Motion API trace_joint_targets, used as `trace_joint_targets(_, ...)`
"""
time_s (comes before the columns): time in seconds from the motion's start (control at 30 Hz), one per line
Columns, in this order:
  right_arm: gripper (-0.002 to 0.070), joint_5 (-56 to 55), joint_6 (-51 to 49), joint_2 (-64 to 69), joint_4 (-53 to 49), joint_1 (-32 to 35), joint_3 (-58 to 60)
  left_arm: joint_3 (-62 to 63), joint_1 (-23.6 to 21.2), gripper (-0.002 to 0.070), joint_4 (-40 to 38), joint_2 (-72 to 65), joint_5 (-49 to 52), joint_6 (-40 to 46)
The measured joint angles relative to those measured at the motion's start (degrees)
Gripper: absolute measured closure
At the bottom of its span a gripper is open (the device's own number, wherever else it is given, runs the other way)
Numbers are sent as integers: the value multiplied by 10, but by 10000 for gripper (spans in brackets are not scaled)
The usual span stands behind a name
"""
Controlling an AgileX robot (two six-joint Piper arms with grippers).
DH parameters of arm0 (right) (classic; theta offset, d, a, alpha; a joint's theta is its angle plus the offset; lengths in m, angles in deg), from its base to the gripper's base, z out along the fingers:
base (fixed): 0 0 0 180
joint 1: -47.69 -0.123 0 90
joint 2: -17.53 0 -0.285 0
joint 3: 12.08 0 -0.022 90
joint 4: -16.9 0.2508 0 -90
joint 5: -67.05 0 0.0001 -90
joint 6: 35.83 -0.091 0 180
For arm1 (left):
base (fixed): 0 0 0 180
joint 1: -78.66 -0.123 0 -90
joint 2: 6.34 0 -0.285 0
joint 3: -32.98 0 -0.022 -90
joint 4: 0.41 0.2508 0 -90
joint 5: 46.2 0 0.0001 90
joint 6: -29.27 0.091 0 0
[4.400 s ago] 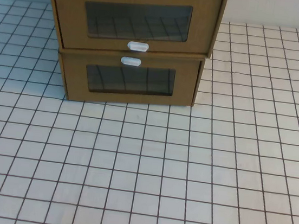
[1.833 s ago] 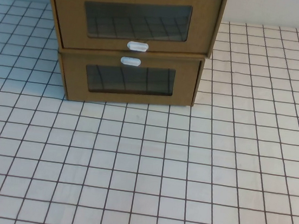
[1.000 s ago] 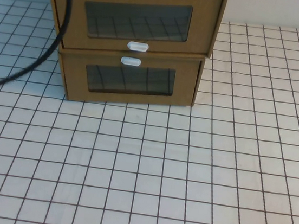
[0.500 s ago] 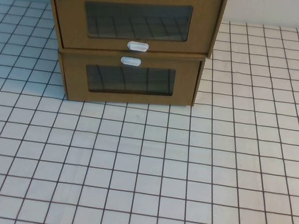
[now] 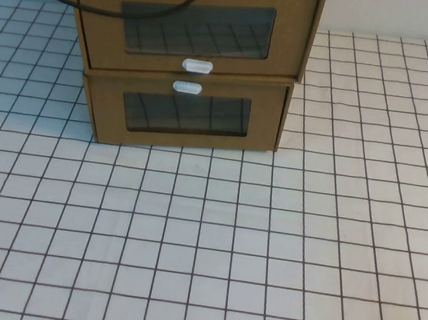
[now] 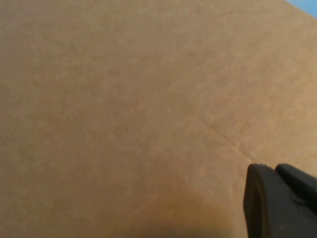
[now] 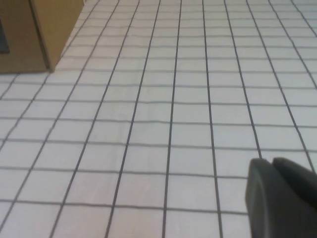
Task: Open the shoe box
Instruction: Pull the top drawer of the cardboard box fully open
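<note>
Two brown cardboard shoe boxes stand stacked at the back of the table, each with a dark window. The upper box point(image 5: 191, 24) has a white handle point(image 5: 197, 66); the lower box point(image 5: 184, 113) has its own white handle point(image 5: 188, 88). Both fronts are shut. My left gripper point(image 6: 273, 168) is shut and empty, close over a plain cardboard face point(image 6: 124, 99); it is outside the high view. My right gripper point(image 7: 271, 162) is shut and empty, low over the tiles, well apart from the box corner point(image 7: 49, 25).
The table is a white surface with a dark grid point(image 5: 265, 252). A black cable point(image 5: 138, 12) hangs across the upper box's front at the top left. A pale wall runs behind the boxes.
The black cable has swung from the left side up and rightward across the upper box. The boxes and the right arm have not moved.
</note>
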Motion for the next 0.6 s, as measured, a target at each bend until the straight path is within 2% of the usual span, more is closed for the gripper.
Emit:
trace_joint_targets(0.07, 689, -31, 0, 0, 18, 0, 0, 1, 0, 677, 13, -4, 3, 0)
trace_joint_targets(0.17, 689, -83, 0, 0, 100, 0, 0, 2, 0, 677, 26, -10, 9, 0)
trace_joint_targets(0.33, 689, -167, 0, 0, 305, 0, 0, 4, 0, 677, 28, -10, 17, -1)
trace_joint_targets(0.5, 689, -198, 0, 0, 388, 0, 0, 5, 0, 677, 28, -10, 27, -1)
trace_joint_targets(0.6, 689, -173, 0, 0, 424, 0, -2, 5, 0, 677, 28, -10, 27, -1)
